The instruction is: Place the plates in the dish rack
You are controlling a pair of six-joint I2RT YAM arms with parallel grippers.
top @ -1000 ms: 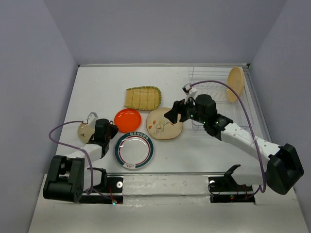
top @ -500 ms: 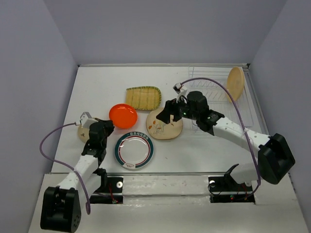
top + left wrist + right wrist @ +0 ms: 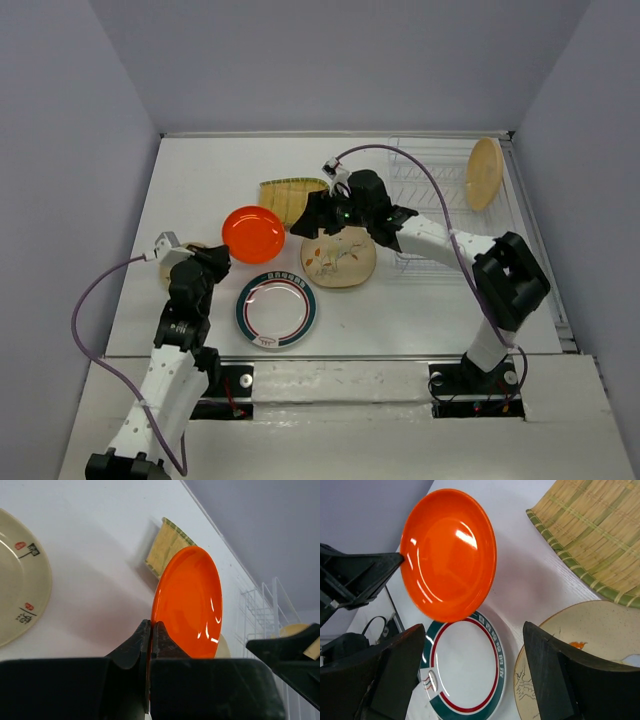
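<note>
Orange-red plate (image 3: 253, 234), small, round and glossy, is held up off the white table (image 3: 200, 170) in the top view. It is pinched at its lower-left rim by the black two-finger left gripper (image 3: 218, 258). The black right gripper (image 3: 306, 215) sits just beside its right edge, reaching leftward over the yellow-green ribbed fan-shaped dish (image 3: 280, 192) and the cream round plate with a bird print (image 3: 340, 262). The white wire dish rack (image 3: 430, 185) stands well apart at the far right, with a plain yellow-orange round plate (image 3: 485, 172) already upright at its end, so the right arm is much the nearer to it. A white round plate with a dark green rim (image 3: 277, 310) lies flat near the left arm. From the left wrist, the left jaws are pressed onto the rim of the orange-red plate, which stands on edge and tilted, its long line running away from the camera toward the rack. From the right wrist, the right jaws are spread wide and hold nothing. The plate lies ahead of them and up to the left, its hollow shiny face turned to this camera and its lower rim near the gap between the fingers. A handover looks likely, and it would turn on the right jaws closing over the free rim opposite the left gripper's pinch.
</note>
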